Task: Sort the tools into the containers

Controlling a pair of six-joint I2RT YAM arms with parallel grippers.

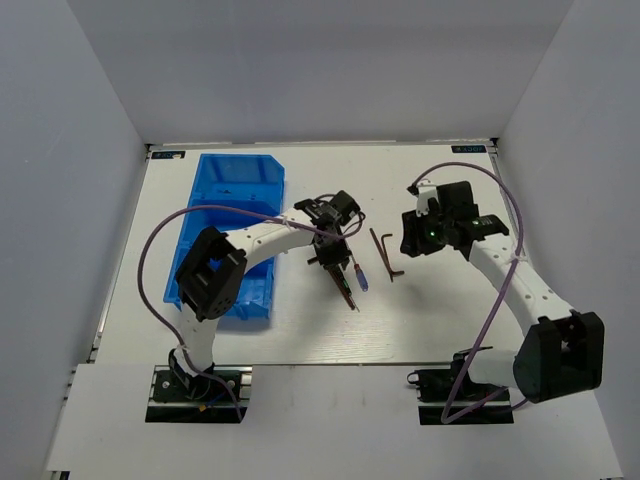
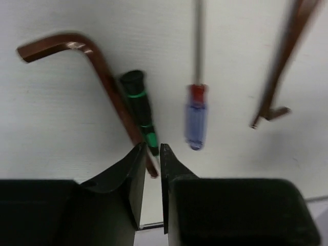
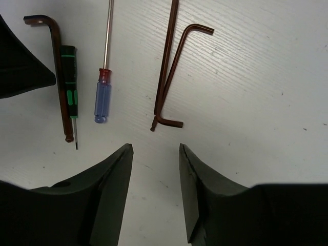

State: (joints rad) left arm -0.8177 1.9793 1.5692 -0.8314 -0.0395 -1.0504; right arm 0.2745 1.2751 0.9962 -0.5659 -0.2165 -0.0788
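Left pincer (image 2: 152, 147) shows just a thin gap; right pincer (image 3: 155, 147) stands wide, holding nothing. On the table (image 1: 450, 320): three hex keys (image 3: 59, 77) (image 3: 165, 61) (image 3: 181, 51), two screwdrivers (image 3: 68, 72) (image 3: 102, 102), one blue bin (image 1: 232, 195).

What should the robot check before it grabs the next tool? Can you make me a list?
1. Right hand open and empty: ok, only table between its fingers.
2. Left hand wide enough to grab: not ok, just a slit, nothing in it.
3. Blue screwdriver lying alone: ok.
4. Green screwdriver clear of other tools: not ok, it lies right against a hex key.
5. Other two hex keys apart: not ok, they cross.
6. Blue bin has room: ok, though the left arm covers part.
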